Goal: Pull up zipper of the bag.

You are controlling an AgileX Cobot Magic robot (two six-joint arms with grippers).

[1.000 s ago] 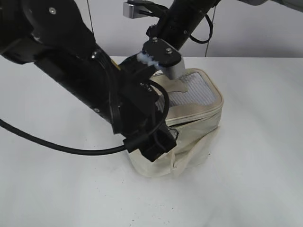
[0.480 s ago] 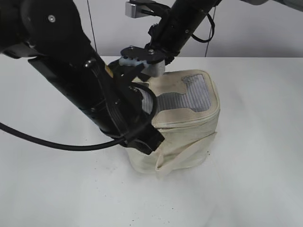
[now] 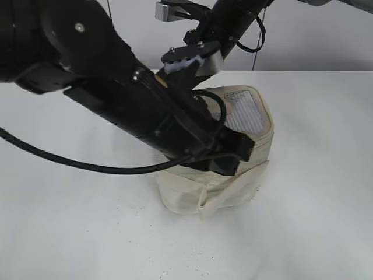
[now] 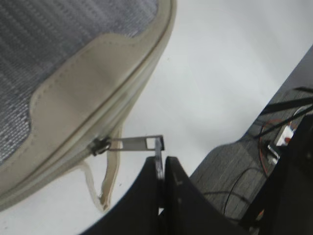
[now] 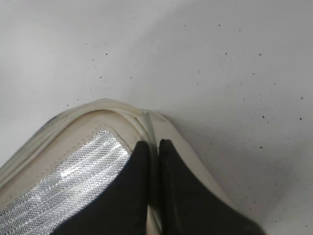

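Note:
The cream bag [image 3: 256, 125] stands on the table, its lid with grey ribbed panels facing up. In the left wrist view the lid [image 4: 73, 93] fills the upper left. A silver slider [image 4: 100, 145] sits on the zipper track at the lid's edge. My left gripper [image 4: 161, 164] is shut on the slider's metal ring pull [image 4: 134, 143], at the bag's front right [image 3: 236, 153]. My right gripper [image 5: 153, 147] is shut on the lid's rim at a far corner [image 3: 189, 63]. The loose strap [image 3: 227, 192] hangs down the bag's front.
The white table [image 3: 315, 221] surrounds the bag. A black cable [image 3: 70, 166] loops from my left arm over the table's left side. In the left wrist view, grey floor and wires [image 4: 234, 166] show past the table's edge.
My left arm has swung right across the bag's front, carrying the ring pull along the lid edge. The bag has hardly moved. My right gripper stays at the far corner.

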